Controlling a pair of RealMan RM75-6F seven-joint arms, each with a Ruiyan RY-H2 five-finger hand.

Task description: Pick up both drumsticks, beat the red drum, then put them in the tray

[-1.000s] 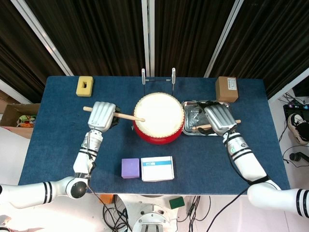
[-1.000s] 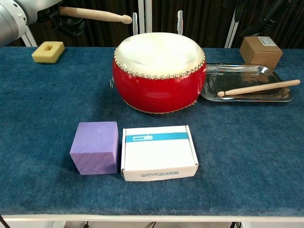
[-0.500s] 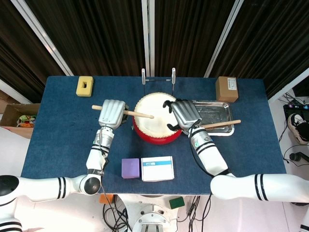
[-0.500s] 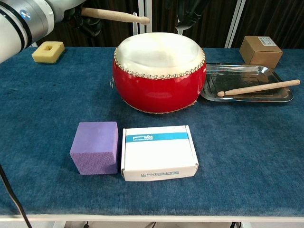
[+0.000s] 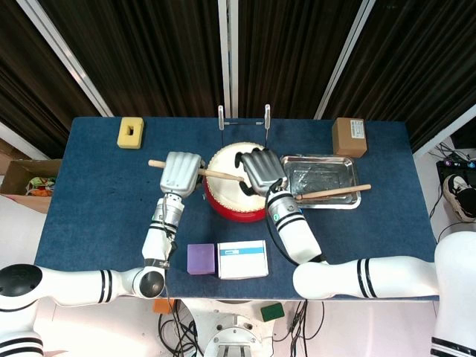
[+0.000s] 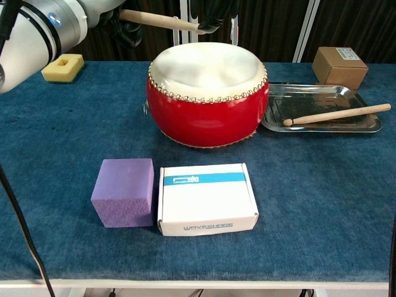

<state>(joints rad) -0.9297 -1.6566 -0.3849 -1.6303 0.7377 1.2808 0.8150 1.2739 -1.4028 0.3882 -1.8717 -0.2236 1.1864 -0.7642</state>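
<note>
Blue table (image 5: 89, 193), drumstick (image 5: 216, 175) in left hand (image 5: 181, 172) (over drum (image 5: 230, 195))

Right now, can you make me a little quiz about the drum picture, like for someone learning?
1. True or false: both drumsticks lie in the tray.
2. Which hand holds a drumstick above the red drum? A: left hand. B: right hand.
3. Fill in: the purple block sits next to the white ____.

Key:
1. False. Only one drumstick lies there.
2. A. The right hand is over the drum, holding nothing that I can see.
3. box.
</note>
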